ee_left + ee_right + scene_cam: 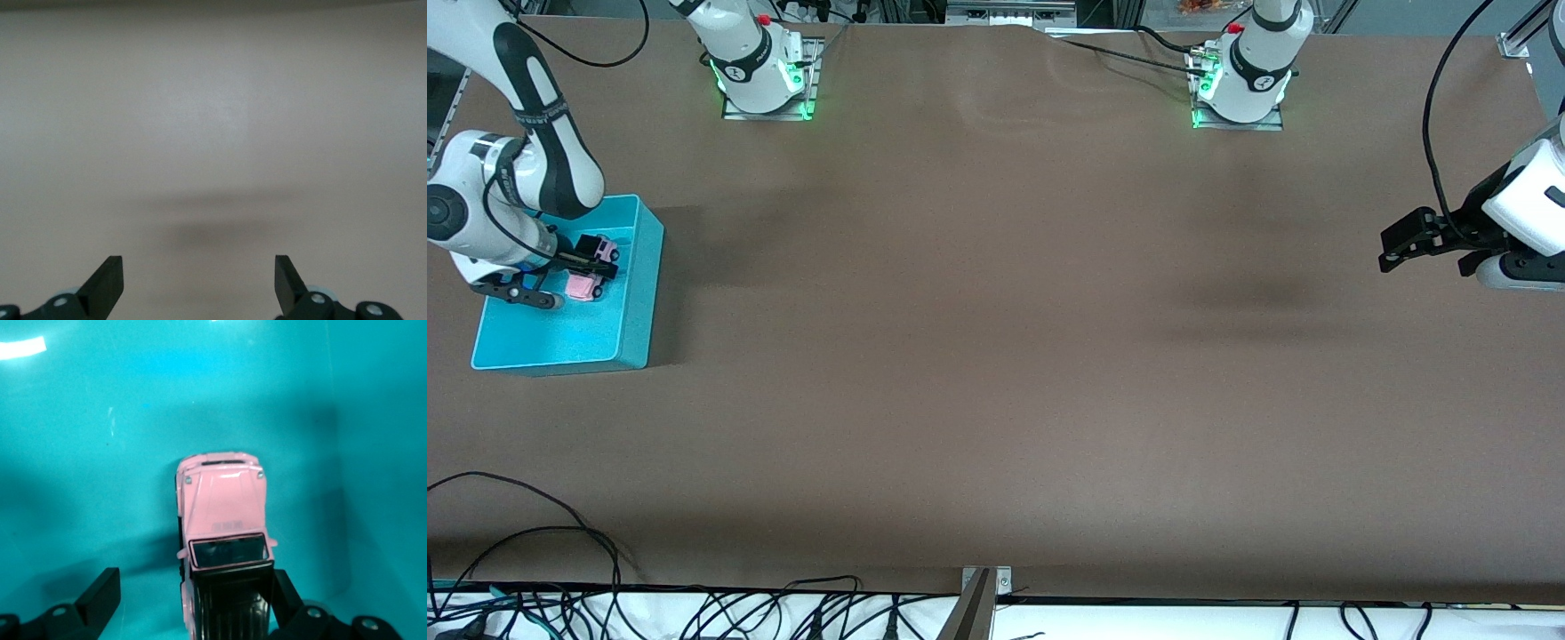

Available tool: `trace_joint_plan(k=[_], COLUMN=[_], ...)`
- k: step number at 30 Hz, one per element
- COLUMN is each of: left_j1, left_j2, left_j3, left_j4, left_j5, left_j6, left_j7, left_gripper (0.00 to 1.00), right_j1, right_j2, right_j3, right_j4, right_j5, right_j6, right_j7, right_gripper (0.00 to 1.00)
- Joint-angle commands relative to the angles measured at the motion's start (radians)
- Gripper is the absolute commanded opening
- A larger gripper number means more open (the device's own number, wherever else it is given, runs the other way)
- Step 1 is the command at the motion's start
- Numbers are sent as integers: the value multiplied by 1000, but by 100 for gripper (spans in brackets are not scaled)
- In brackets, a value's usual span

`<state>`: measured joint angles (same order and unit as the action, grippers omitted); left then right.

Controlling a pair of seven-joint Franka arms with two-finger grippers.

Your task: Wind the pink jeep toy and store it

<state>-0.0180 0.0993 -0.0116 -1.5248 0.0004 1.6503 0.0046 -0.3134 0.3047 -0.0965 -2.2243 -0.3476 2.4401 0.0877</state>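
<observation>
**Jeep sits in the bin, both grippers spread**

At nine o'clock on the table, the turquoise bin (633, 293) holds the pink jeep toy (592, 283) (223, 540), resting on its floor. The right gripper (580, 260) (190, 600) hangs over it, fingers apart, one finger close beside the roof. At three o'clock the left gripper (1409, 242) (199, 283) waits above bare table, fingers apart.
</observation>
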Motion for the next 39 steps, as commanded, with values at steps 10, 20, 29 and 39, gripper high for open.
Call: trace_joint_plan(k=[10, 20, 29, 39], left_j1=[-8, -8, -8, -8], left_j2=[14, 14, 14, 14], left_j3=[9, 10, 9, 9], left_j4=[31, 31, 31, 31], left_j5=[6, 6, 6, 6], left_j6=[-4, -4, -4, -4], left_j7=[18, 18, 18, 18], left_gripper=[100, 100, 100, 100], right_j1=[10, 114, 188, 240], right_j2=[-143, -259, -323, -371], right_j3=[54, 54, 57, 70], right_j4=[-15, -20, -31, 11], right_j5=[-7, -7, 90, 340], right_j6=[-10, -99, -174, -245], right_j7=[17, 0, 29, 24], right_gripper=[100, 100, 100, 100])
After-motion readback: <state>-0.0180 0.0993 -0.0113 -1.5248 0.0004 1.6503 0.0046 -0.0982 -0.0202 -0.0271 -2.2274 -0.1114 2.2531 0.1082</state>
